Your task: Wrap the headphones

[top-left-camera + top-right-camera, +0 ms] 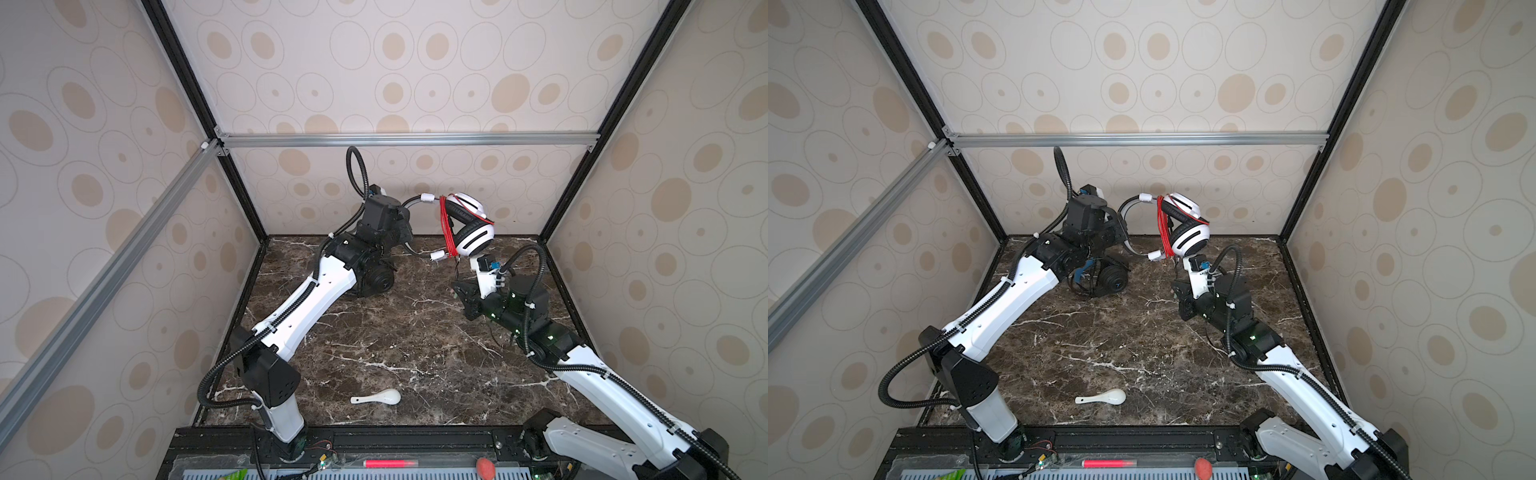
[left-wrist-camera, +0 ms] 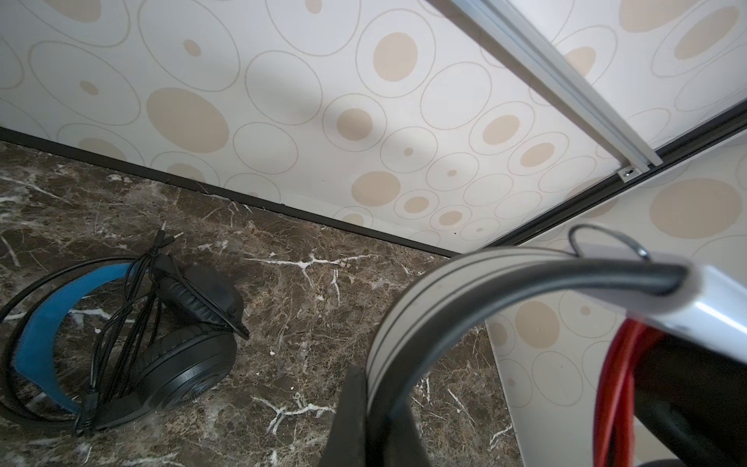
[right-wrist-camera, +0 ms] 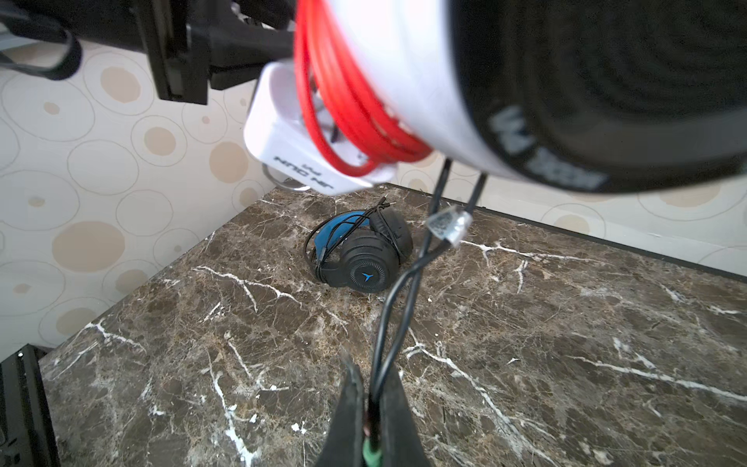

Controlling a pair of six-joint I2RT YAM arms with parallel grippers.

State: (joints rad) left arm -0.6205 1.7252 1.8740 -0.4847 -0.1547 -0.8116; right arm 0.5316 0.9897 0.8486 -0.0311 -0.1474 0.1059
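Note:
The white headphones (image 1: 473, 241) (image 1: 1188, 240) hang in the air near the back wall, earcups folded together. Their red cord (image 1: 448, 232) (image 3: 347, 117) is wound in several loops round them. My left gripper (image 2: 378, 382) (image 1: 405, 232) is shut on the grey-and-white headband (image 2: 404, 323). Below them, my right gripper (image 3: 372, 388) (image 1: 459, 291) is shut on the two thin black cord ends (image 3: 404, 283) that hang from the white headset. The black headphones (image 1: 376, 282) (image 2: 182, 356) (image 3: 364, 258), blue inside the headband, lie on the marble table under my left arm, thin black cord bundled across them.
A small white ceramic spoon (image 1: 380, 398) (image 1: 1104, 398) lies near the table's front edge. Patterned walls close in the table on three sides, and an aluminium rail (image 1: 407, 139) crosses the back wall above the arms. A red pen-like thing (image 1: 390, 462) rests on the front ledge.

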